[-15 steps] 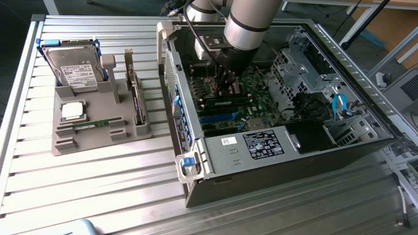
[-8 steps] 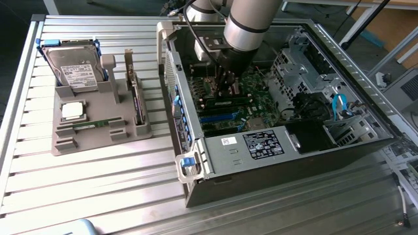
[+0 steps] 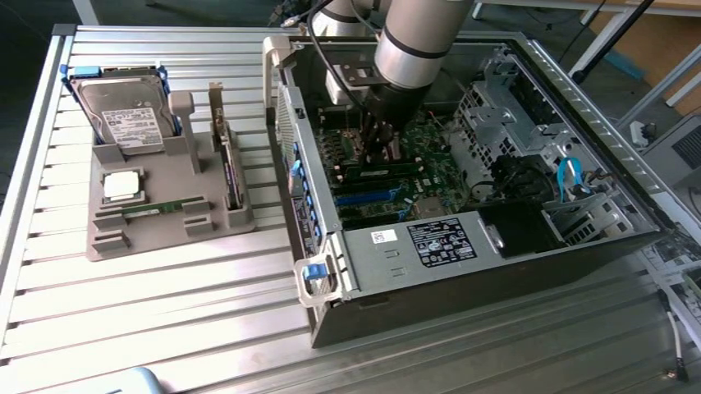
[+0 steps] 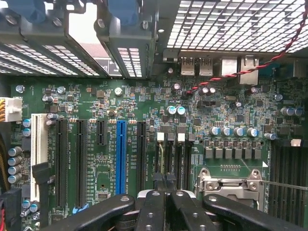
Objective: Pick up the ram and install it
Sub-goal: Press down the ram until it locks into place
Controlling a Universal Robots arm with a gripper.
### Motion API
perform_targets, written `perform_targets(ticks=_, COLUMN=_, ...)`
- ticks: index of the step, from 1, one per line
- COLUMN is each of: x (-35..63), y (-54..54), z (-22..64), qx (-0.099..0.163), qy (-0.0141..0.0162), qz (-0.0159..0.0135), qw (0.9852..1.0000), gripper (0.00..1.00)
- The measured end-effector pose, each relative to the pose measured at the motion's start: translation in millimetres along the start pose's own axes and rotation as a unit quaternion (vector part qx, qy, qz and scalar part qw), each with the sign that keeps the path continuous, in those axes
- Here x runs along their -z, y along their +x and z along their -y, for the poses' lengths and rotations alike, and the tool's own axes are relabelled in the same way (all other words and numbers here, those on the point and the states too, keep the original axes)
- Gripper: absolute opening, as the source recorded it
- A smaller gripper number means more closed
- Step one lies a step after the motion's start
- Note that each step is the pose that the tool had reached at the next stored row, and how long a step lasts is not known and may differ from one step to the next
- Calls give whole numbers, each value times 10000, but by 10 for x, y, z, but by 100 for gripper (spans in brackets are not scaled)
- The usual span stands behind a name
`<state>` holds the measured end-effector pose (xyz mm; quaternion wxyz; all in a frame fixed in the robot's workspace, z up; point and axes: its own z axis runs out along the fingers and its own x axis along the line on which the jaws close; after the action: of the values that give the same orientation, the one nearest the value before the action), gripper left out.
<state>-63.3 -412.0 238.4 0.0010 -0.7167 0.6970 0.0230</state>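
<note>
My gripper (image 3: 378, 150) reaches down into the open computer case (image 3: 362, 271), with its dark fingers pressed together over the memory slots (image 4: 169, 156) of the green motherboard (image 4: 96, 96). In the wrist view the gripper (image 4: 163, 185) is shut, its tips meeting just above the slots. A ram stick (image 3: 379, 174) lies along a slot directly under the fingertips. I cannot tell whether the fingers touch it. Another ram stick (image 3: 153, 210) rests in the grey parts tray (image 3: 164, 240) on the exterior view's left.
The tray also holds a hard drive (image 3: 121, 115), a square silver processor (image 3: 121, 185) and an upright dark expansion card (image 3: 230, 172). A metal processor socket (image 4: 231, 185) sits beside the memory slots. Drive cages and blue cables (image 3: 570, 180) crowd the case's far side.
</note>
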Motion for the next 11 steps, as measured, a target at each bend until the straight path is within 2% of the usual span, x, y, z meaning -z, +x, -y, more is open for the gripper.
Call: perform_targets(ticks=11, x=-22, y=1, z=0, qx=0, qy=-1, qz=-1, qw=10000, gripper=11)
